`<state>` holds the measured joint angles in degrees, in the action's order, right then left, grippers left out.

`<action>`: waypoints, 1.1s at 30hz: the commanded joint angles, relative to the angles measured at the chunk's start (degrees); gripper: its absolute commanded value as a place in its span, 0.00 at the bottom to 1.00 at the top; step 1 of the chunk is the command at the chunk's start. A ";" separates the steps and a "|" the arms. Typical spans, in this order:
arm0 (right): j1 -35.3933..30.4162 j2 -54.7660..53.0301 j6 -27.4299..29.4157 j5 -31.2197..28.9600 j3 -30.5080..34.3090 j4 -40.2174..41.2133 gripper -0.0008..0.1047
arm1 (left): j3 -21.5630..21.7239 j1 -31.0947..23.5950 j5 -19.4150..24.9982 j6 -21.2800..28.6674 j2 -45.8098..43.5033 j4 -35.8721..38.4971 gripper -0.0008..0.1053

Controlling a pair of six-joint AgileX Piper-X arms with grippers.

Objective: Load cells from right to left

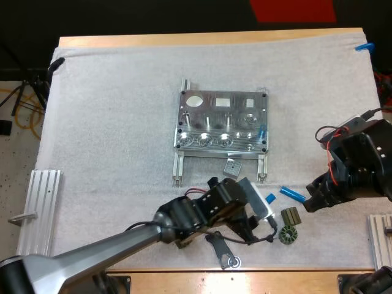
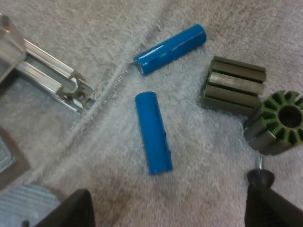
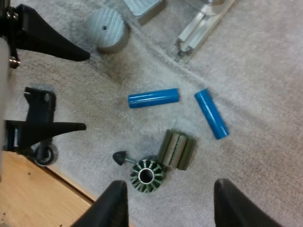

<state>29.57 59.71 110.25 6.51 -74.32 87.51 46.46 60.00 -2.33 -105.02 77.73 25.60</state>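
The metal fixture (image 1: 223, 122) lies mid-mat, and one blue cylinder (image 1: 262, 131) stands in its right end. Two more blue cylinders lie on the mat in front of it (image 1: 293, 194) (image 1: 270, 198). My left gripper (image 1: 264, 211) (image 2: 169, 187) hovers open over the nearer cylinder (image 2: 154, 132), with the other cylinder (image 2: 170, 49) beyond it. My right gripper (image 1: 311, 201) (image 3: 170, 189) is open high up to the right of the two dark green slotted parts (image 3: 176, 149) (image 3: 147, 175), close to both cylinders (image 3: 154, 98) (image 3: 211, 114). Nothing is between either pair of fingers.
The dark parts (image 1: 290, 215) (image 1: 286, 234) sit between the grippers. A small grey block (image 1: 232, 167) lies by the fixture's front rails. A black tool (image 1: 220, 248) rests near the front edge. Aluminium rails lie at the left (image 1: 40, 208) and right (image 1: 380, 236) edges.
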 commanded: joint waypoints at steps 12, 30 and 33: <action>0.04 -0.69 0.57 -0.33 -0.13 -0.12 0.40 | 8.45 0.29 0.63 -0.55 11.30 0.12 0.62; 0.04 -0.69 0.57 -0.33 -0.13 -0.17 0.40 | 8.49 0.29 1.70 -0.55 21.69 -0.97 0.62; 0.04 -0.69 0.57 -0.33 -0.13 -0.17 0.40 | 8.49 0.29 1.70 -0.55 22.35 -2.00 0.62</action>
<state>29.57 59.48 110.35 6.10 -74.32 87.33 54.70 60.00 -1.41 -104.99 100.05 24.12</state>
